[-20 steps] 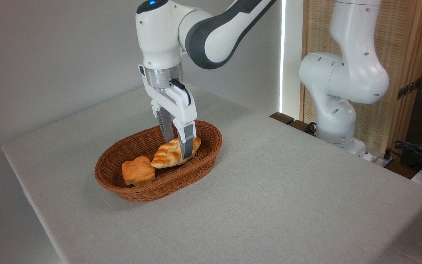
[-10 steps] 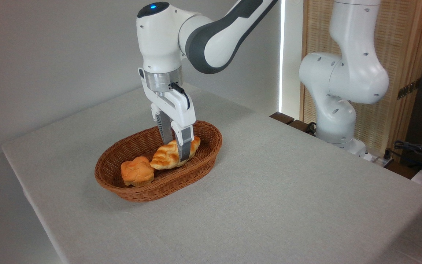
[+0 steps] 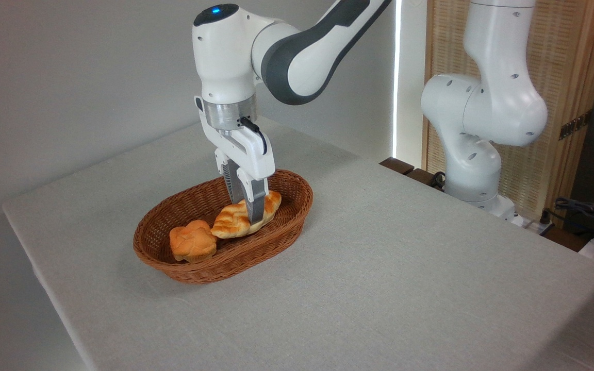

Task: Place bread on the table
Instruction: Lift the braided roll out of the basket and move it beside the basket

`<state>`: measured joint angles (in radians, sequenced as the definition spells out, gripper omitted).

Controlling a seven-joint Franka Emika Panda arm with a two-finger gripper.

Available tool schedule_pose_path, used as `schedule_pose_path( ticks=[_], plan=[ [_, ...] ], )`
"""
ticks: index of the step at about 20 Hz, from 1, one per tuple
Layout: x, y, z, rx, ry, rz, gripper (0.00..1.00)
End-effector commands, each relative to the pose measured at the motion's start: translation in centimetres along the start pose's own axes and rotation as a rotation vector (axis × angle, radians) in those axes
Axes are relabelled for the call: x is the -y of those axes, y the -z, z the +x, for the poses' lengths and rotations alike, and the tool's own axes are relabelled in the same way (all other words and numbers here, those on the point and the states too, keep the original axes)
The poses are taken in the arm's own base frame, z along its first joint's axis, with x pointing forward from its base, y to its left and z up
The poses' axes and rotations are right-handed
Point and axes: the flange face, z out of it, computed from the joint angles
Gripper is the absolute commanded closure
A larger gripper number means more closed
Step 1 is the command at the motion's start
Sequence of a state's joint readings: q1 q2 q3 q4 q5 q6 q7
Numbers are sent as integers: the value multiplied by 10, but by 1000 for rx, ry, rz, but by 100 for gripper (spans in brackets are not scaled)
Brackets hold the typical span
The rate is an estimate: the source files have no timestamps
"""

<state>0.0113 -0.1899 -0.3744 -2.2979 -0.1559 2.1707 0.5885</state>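
Observation:
The braided golden-brown bread [image 3: 231, 221] lies inside the brown wicker basket [image 3: 194, 268], its right end near the basket's far rim. My gripper [image 3: 249, 212] reaches straight down into the basket and its two fingers are closing on the middle of the loaf. The near finger [image 3: 256, 203] hides part of the loaf. The basket stands on the table [image 3: 405, 268], which is covered in light grey cloth.
A small round orange-brown bun [image 3: 192, 241] sits in the basket just left of the loaf, touching it. The arm's white base [image 3: 475, 154] stands at the table's back right, with cables [image 3: 586, 214] beyond it. A wall runs behind the table.
The fingers have begun to close on the loaf. The loaf and the bun have hardly moved in the basket.

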Motion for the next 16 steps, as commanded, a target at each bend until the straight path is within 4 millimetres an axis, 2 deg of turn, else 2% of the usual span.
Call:
schedule_pose_path(
  ticks=[1, 3, 7, 9, 11, 14, 16],
  plan=[
    [0, -1, 0, -5, -21, 17, 52],
    [2, 6, 2, -15, -21, 27, 52],
    [17, 53, 11, 5, -20, 38, 52],
    [37, 77, 2, 15, 13, 23, 52],
    [43, 96, 2, 18, 4, 15, 52],
    [62, 116, -9, 6, 33, 14, 52],
    [83, 124, -25, 0, 38, 13, 52]
  ],
)
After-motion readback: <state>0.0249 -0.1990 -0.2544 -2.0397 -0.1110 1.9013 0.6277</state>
